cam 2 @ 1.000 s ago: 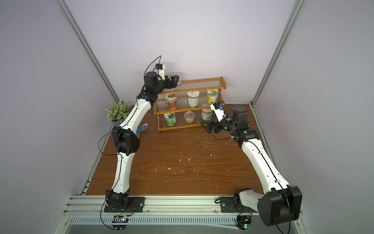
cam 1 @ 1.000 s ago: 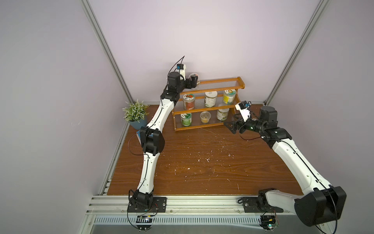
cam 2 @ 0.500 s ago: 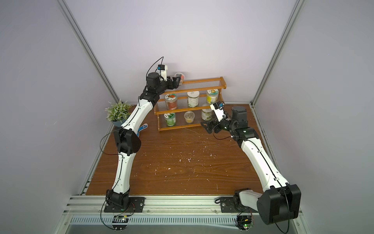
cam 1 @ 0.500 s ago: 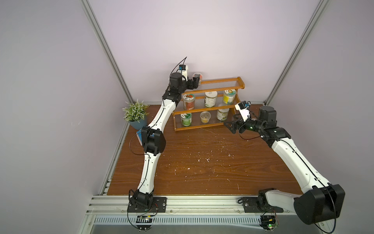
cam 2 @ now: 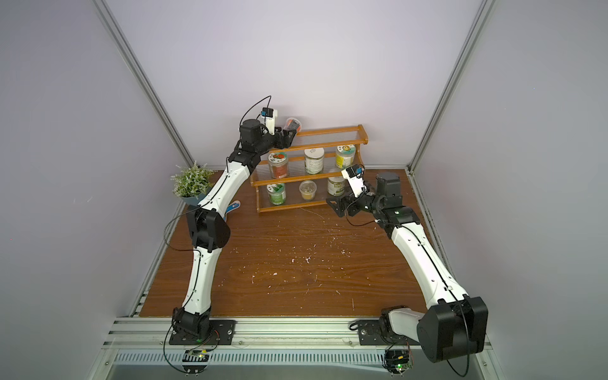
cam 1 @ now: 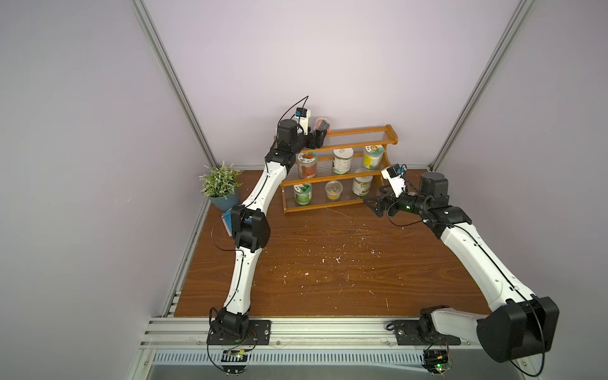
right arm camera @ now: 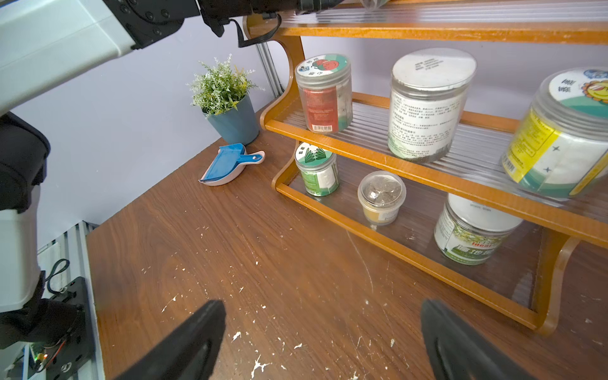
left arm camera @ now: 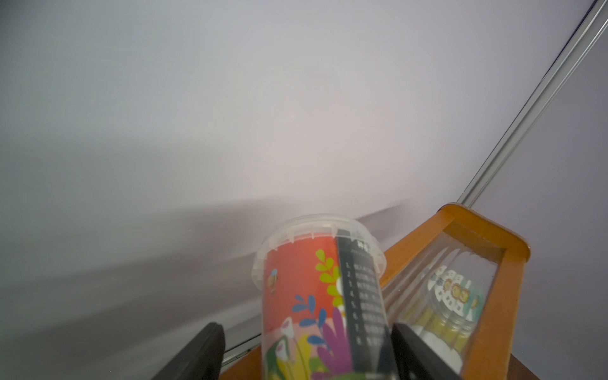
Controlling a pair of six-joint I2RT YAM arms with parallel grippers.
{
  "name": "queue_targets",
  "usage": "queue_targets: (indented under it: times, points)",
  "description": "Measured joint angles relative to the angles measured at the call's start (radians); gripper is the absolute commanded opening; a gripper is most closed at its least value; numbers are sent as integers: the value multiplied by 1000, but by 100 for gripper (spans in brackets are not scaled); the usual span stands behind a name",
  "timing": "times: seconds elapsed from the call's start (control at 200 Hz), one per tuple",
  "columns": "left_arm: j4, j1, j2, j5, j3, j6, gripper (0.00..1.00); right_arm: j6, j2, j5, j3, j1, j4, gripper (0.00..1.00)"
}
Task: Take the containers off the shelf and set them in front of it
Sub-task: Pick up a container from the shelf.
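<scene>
My left end effector (left arm camera: 306, 329) stood spread around the red cup (left arm camera: 296, 283) on the top tier of the shelf (left arm camera: 513, 250), with a gap on one side. I judged the cup's thin plastic light and slick, so best held gently at mid-wall. My right end effector (right arm camera: 322, 316) hung spread and empty.

Bare table (cam 1: 329, 279) in front of the shelf (cam 1: 392, 138) gives passage; jars (cam 1: 342, 161) fill its 2 lower tiers.

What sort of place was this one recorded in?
Probably a robot lab test cell, not a home: bare walls joined by aluminium posts, a left arm and right arm bolted to a metal rail at the table edge, and a staged shelf of jars.
</scene>
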Motion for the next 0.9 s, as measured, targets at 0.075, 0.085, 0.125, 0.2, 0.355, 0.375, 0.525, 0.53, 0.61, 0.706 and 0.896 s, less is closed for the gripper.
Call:
queue_targets:
  times: [0.075, 0.085, 0.125, 0.2, 0.355, 0.375, 0.525, 0.53, 0.61, 0.706, 0.896]
  points:
    - [1, 0, 2, 10, 0, 12, 80, 0, 0, 0, 0, 0, 0, 99]
    - [1, 0, 2, 10, 0, 14, 80, 0, 0, 0, 0, -1, 0, 99]
    - [2, 0, 2, 13, 0, 18, 80, 0, 0, 0, 0, -1, 0, 99]
    - [5, 0, 4, 21, 0, 22, 79, 0, 0, 0, 0, -1, 0, 99]
    - [5, 0, 5, 34, 0, 39, 74, 0, 0, -3, 0, -3, 1, 99]
    - [5, 0, 5, 35, 0, 39, 73, 0, 0, -3, 0, -3, 1, 99]
    - [1, -1, 5, 36, 0, 44, 68, 0, 0, -3, 0, -6, 2, 99]
    - [1, -1, 5, 35, 0, 44, 67, 0, 0, -3, 0, -6, 2, 99]
    - [1, -2, 5, 34, 0, 43, 63, 1, 0, -3, 0, -6, 4, 99]
    - [1, -2, 5, 31, 0, 43, 59, 3, 0, -3, 0, -6, 6, 99]
    - [3, -2, 5, 27, 0, 49, 54, 3, 0, -3, 0, -6, 7, 99]
